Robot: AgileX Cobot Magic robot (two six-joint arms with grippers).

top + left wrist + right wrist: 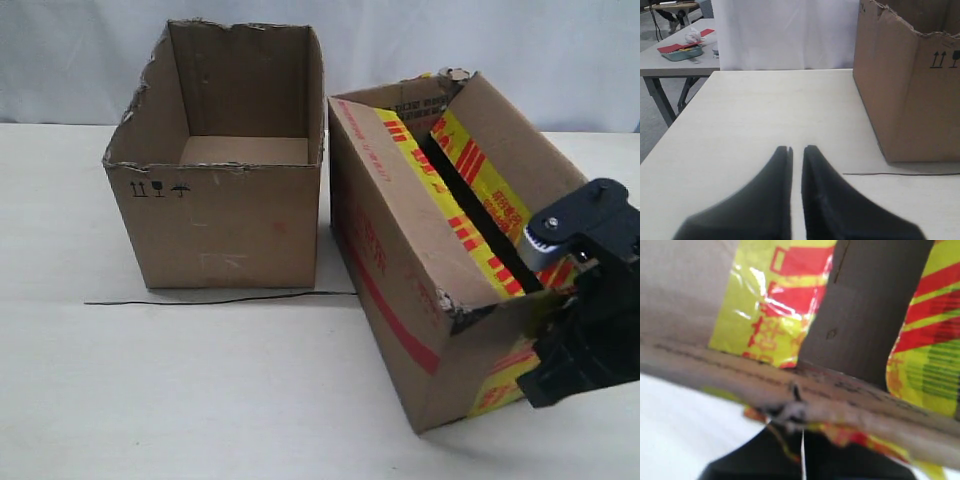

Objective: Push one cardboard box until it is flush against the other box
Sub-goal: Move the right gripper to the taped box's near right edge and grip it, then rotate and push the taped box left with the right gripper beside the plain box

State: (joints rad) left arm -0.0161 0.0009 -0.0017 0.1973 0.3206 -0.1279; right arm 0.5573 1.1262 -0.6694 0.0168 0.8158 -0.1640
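- Brown cardboard box with yellow, red-striped tape (385, 250): centre-right of the exterior frame, sitting skewed on the pale tabletop (200, 400).
- Plain brown open-topped cardboard box with a ragged rim (215, 225): upper left, squared to the frame.
- Gap between the 2 boxes: narrow toward the top of the frame, wider toward the bottom. Not flush.
- Black right gripper (802, 462): lower right of the exterior frame, against the taped box's end. Fingers are together at the box's edge, gripping nothing.
- Black left gripper (796, 150): over bare table, fingers almost touching, empty.
- Thin black wire (220, 298): along the plain box's front.
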